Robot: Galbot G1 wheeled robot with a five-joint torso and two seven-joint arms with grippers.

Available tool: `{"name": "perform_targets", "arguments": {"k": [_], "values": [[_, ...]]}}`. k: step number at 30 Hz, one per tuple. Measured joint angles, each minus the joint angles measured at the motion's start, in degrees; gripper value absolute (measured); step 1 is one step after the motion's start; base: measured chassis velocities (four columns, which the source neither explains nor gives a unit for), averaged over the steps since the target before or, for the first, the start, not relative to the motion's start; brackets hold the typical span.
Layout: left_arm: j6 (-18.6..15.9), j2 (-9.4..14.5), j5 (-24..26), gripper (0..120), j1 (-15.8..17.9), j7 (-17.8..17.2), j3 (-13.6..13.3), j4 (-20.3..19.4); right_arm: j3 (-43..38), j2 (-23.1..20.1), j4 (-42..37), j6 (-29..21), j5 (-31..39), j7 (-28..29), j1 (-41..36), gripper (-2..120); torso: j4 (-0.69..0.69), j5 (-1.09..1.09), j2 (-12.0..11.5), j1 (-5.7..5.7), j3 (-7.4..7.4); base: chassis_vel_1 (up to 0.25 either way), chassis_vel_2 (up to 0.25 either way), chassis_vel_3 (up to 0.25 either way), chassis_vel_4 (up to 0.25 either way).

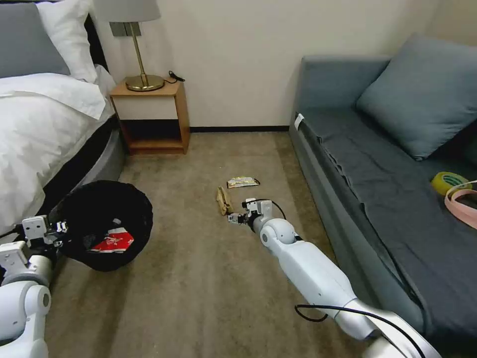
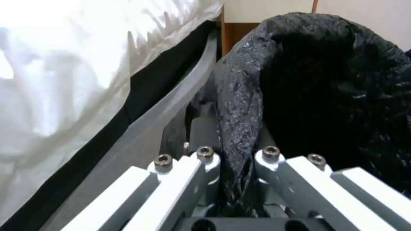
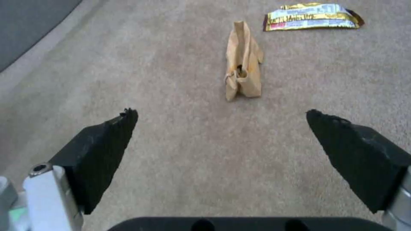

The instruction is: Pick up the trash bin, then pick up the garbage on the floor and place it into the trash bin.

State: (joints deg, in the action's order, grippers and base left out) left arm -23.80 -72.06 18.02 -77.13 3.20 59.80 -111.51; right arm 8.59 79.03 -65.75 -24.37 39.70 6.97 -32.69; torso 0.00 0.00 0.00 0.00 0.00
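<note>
The trash bin (image 1: 107, 221), lined with a crinkly black bag, hangs tilted at the lower left beside the bed, and my left gripper (image 1: 58, 229) is shut on its rim (image 2: 233, 128). A red-white wrapper (image 1: 113, 242) lies inside it. On the carpet lie a tan crumpled paper (image 1: 223, 200) (image 3: 243, 61) and a silvery-yellow snack wrapper (image 1: 242, 182) (image 3: 312, 16). My right gripper (image 1: 233, 218) (image 3: 222, 123) hovers open just short of the tan paper, with nothing between its black pads (image 3: 102, 144).
A bed (image 1: 44, 129) with white sheets is on the left and a wooden nightstand (image 1: 151, 117) with a lamp stands against the wall. A blue-grey sofa (image 1: 387, 169) runs along the right, with a yellow tape roll (image 1: 448, 182) on its seat.
</note>
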Motion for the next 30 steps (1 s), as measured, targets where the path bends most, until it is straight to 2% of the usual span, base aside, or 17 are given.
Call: {"name": "perform_targets", "arguments": {"k": [10,14,30], "values": [[0.25,-0.27,-0.3,3,-0.53,0.53,0.27,-0.26,-0.27,-0.45,-1.11,0.05,-0.21,0.0,-0.64,100,0.0,0.0,0.0,0.0,0.0,-0.026,0.029,0.021,-0.029],[0.11,-0.33,-1.13,3,-0.18,2.01,0.17,-0.45,-0.46,-0.49,-1.12,0.1,-0.23,-0.03,-0.77,100,0.0,0.0,0.0,0.0,0.0,0.0,0.0,0.0,0.0],[0.06,0.73,-2.07,3,0.17,4.5,0.56,1.05,0.22,-0.26,0.44,0.6,-0.83,-0.99,-0.68,100,0.0,0.0,0.0,0.0,0.0,-0.078,0.07,0.079,-0.081]]}}
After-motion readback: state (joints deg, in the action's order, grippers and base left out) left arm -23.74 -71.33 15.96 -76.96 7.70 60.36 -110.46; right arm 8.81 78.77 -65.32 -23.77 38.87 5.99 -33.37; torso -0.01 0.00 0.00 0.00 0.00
